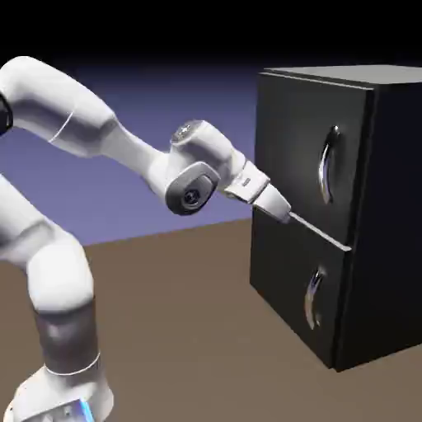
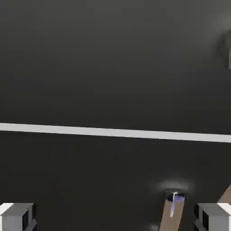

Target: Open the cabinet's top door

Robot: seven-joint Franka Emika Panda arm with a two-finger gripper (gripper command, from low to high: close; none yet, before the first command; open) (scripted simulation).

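The black cabinet [image 1: 363,214] stands at the exterior view's right, both doors shut. The top door [image 1: 297,148] carries a long curved silver handle [image 1: 330,163]. My gripper [image 1: 284,213] hangs close in front of the door's lower left part, near the pale seam [image 1: 325,233] between the doors, left of and below the handle. In the hand view black door panels [image 2: 113,58] fill the frame, crossed by the pale grey seam [image 2: 115,132]. My gripper [image 2: 115,219] is open, its grey fingertips [image 2: 16,216] far apart with nothing between them. A sliver of the long handle [image 2: 229,54] shows at the right edge.
The shorter lower door [image 1: 288,288] has a small silver handle [image 1: 313,298], also seen low in the hand view as the small handle [image 2: 174,207]. The brown table [image 1: 189,330] runs under the arm and cabinet.
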